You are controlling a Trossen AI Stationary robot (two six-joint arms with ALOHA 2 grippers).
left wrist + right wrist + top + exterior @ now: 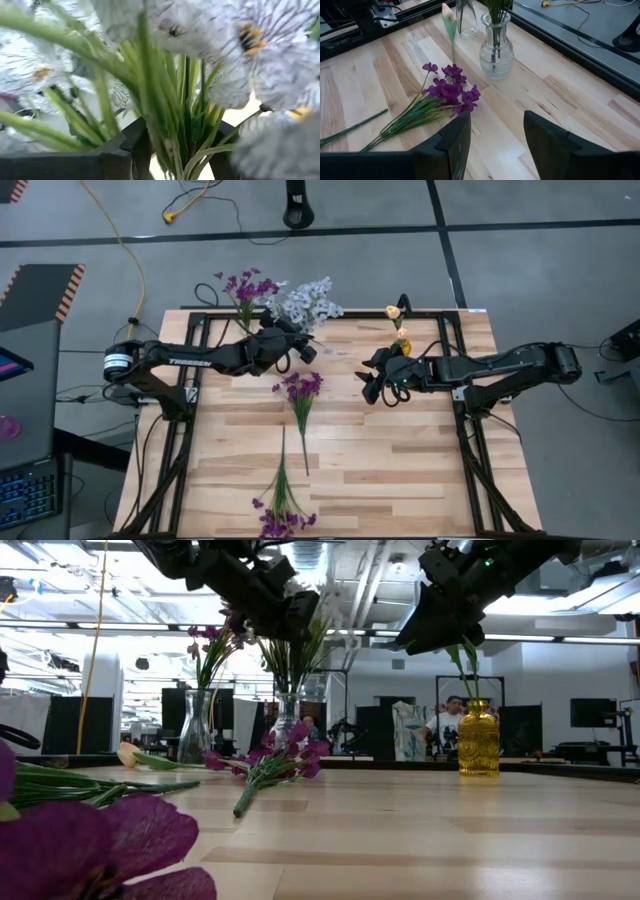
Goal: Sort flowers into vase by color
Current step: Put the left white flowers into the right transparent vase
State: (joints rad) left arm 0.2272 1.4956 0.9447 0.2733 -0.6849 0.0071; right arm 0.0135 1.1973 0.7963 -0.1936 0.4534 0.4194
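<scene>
A clear vase (495, 50) at the table's far left holds pale blue-white flowers (303, 302). Their green stems (182, 125) stand between the open fingers of my left gripper (182, 145), just above the vase mouth. Beside it, a second clear vase (197, 725) holds purple flowers (245, 285). A yellow vase (478, 738) at the far right holds peach buds (395, 315). My right gripper (495, 130) hovers open over the table's middle, near a purple sprig (445, 95) lying flat. A peach bud (448, 14) lies by the clear vases. My left gripper has one finger (125, 147) on either side of the pale flowers' bundled stems (170, 140), coming level from the table's left. The flowers stand upright in the vase. I cannot tell whether the fingers touch the stems.
Another purple sprig (282, 510) lies at the near edge, its blooms filling the low view's foreground (90, 840). A black frame (330, 312) runs along the table's far edge. Bare wood (400, 460) spreads over the near right half.
</scene>
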